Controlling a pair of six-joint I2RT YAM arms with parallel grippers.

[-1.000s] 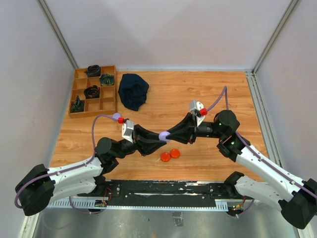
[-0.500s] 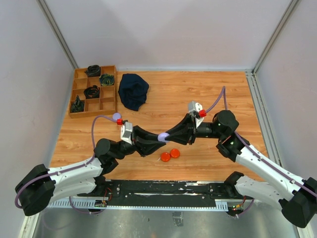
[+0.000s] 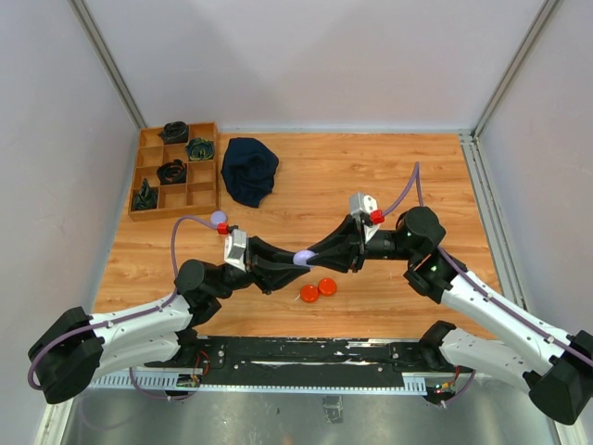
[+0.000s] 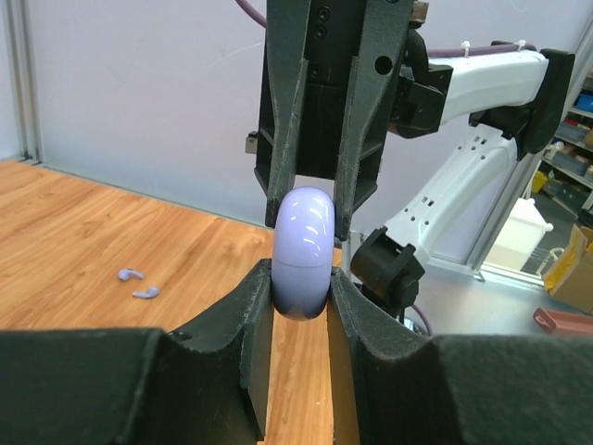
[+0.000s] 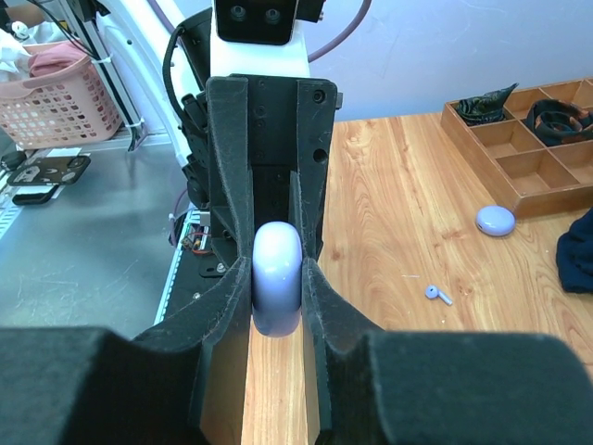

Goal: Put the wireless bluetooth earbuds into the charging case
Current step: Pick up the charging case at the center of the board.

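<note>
Fingers (image 4: 252, 311) of the left gripper (image 4: 301, 301) press in from both sides on the lower half of a lavender charging case (image 4: 303, 236), clamping it. The case is a smooth rounded pod, held on edge, with a thin seam across it and its two halves shut together. The right gripper (image 5: 277, 278) reaches in from the opposite side, and its two black fingers are clamped on the other half of the same case, so both arms grip it at once, fingertip to fingertip. From above, the two arms meet in a shallow V over the middle of the wooden table (image 3: 371, 176), with the case at the point where they join.

Just toward the near edge from the case, two orange discs (image 3: 318, 289) lie flat on the wood, touching or almost touching each other.

Beyond the arms, two tiny lavender earbuds (image 4: 134, 284) lie loose on the bare wood, close to each other and well apart from the case. Whether any orange earbuds are out cannot be told.

A lavender disc (image 5: 496, 220) rests on the table to the left, near a wooden compartment tray (image 3: 206, 167).

Farther back, a crumpled dark blue cloth (image 3: 249, 170) lies just beside the tray's right wall. The tray sits at the far left corner, and several of its compartments hold dark coiled items (image 3: 172, 171).
</note>
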